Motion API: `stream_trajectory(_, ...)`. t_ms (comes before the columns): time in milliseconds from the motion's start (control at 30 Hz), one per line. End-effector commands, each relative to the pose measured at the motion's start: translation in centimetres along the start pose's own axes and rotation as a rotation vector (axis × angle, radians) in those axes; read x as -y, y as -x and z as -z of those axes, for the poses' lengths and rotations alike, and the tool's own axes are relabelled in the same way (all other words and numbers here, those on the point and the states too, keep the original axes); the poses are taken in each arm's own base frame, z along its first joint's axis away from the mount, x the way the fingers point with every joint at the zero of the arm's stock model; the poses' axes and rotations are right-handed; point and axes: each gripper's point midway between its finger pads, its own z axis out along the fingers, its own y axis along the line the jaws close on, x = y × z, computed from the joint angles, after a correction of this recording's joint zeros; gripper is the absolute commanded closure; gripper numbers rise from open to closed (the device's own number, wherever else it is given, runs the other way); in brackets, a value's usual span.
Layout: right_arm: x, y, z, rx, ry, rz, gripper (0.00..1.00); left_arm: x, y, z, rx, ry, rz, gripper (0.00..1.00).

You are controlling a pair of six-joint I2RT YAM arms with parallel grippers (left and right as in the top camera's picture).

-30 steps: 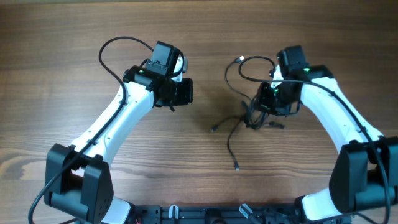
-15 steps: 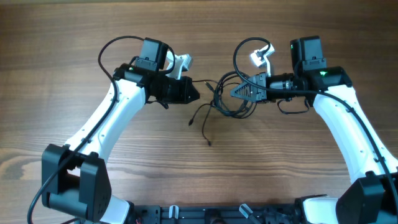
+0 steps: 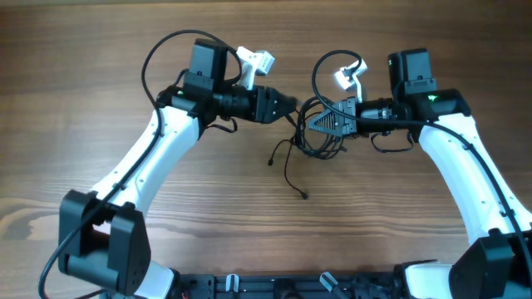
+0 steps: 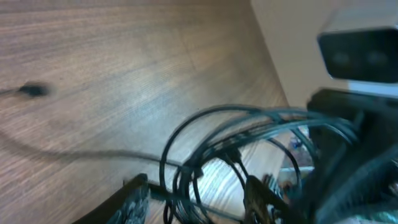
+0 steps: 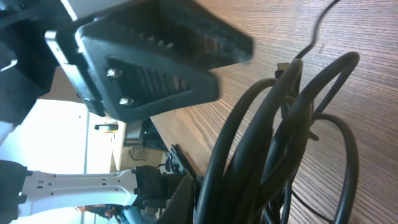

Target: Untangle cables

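Beside the left gripper [image 3: 288,104], cables [image 3: 316,148] bunch inside the right gripper [image 3: 313,123].

I have the cables [image 5: 273,130] bunched mid-table between my left gripper [image 3: 289,105] on their left and right gripper [image 3: 314,124] on their right, loose ends trailing toward me above the table [image 3: 83,66].

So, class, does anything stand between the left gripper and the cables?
Nothing visible does. The open left gripper straddles loops of the cables, held by the right gripper opposite.
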Motion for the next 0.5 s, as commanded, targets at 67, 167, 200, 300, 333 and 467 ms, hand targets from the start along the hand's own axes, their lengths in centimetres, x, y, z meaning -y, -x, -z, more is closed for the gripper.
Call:
stream_trajectory(67, -1.3, 0.3, 0.4, 0.011, 0.02, 0.029, 0.96, -0.3, -0.2, -3.4, -0.002, 0.028, 0.026, 0.5)
stream_trajectory(167, -1.3, 0.3, 0.4, 0.01, 0.02, 0.028, 0.96, -0.9, -0.9, -4.5, -0.026, 0.052, 0.034, 0.5)
stream_trajectory(200, -1.3, 0.3, 0.4, 0.01, 0.02, 0.026, 0.96, -1.0, -1.1, -4.7, -0.032, 0.051, 0.038, 0.5)
stream_trajectory(300, -1.4, 0.2, 0.4, 0.008, 0.028, 0.025, 0.96, -1.2, -1.5, -5.1, -0.047, 0.042, 0.046, 0.5)
stream_trajectory(333, -1.4, 0.2, 0.4, 0.008, 0.028, 0.022, 0.96, -1.3, -1.5, -5.2, -0.048, 0.041, 0.047, 0.5)
stream_trajectory(467, -1.6, 0.2, 0.4, 0.006, 0.038, 0.011, 0.96, -1.1, -1.8, -5.7, -0.066, -0.001, 0.039, 0.48)
